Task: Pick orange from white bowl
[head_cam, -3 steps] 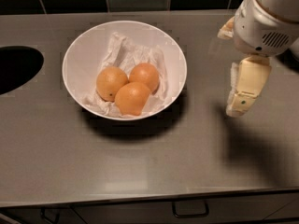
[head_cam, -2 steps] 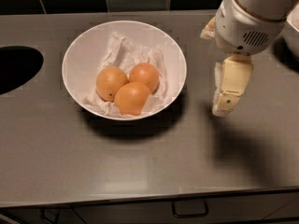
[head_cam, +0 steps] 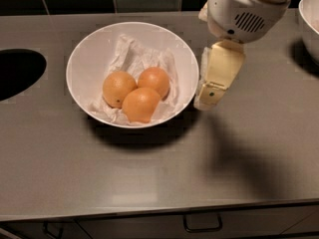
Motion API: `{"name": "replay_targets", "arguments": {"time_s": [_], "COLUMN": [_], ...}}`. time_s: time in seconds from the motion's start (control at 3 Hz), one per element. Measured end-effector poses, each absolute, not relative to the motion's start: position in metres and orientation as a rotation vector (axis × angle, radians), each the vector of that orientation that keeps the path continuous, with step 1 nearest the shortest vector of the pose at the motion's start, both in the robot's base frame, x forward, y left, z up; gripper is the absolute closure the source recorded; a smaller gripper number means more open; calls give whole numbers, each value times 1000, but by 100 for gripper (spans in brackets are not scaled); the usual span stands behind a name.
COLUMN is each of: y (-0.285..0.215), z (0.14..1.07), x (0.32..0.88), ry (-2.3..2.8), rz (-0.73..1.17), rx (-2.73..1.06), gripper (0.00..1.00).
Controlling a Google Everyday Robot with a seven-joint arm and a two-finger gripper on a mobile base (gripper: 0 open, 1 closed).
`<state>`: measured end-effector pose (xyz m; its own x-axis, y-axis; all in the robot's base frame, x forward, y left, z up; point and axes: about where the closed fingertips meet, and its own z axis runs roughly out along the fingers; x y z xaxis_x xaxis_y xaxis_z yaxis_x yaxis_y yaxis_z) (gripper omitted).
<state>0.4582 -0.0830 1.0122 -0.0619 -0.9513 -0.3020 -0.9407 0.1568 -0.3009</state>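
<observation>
Gripper [head_cam: 208,96] hangs just outside the rim of the white bowl [head_cam: 84,49], on the side away from the dark round opening [head_cam: 17,73]. It carries nothing; whether it is released or clenched I cannot tell. The bowl sits on the table [head_cam: 149,173] nearer the back edge. Three oranges huddle on its crumpled paper [head_cam: 134,54]. The nearest orange [head_cam: 154,81] lies just across the rim, toward the opening. Being round, it has no long axis and points nowhere, so any approach angle should serve.

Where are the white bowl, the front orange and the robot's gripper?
white bowl [head_cam: 85,59], camera view, bare left inner wall.
front orange [head_cam: 141,105], camera view, its middle.
gripper [head_cam: 205,101], camera view, its tip, just right of the bowl.
</observation>
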Motion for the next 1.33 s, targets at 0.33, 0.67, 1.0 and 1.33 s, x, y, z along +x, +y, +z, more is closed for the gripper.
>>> {"name": "replay_targets", "arguments": {"time_s": [0.33,0.67,1.0,1.33], "y": [-60,-60,-53,-40], "z": [1037,1037,1040,1029], "x": [454,453,448,443], "ry": [1987,1987,1980,2055], "rz": [-33,-33,-24,51], "rx": [-1707,-1707,-1717,-1687], "gripper": [0,0,0,0]}}
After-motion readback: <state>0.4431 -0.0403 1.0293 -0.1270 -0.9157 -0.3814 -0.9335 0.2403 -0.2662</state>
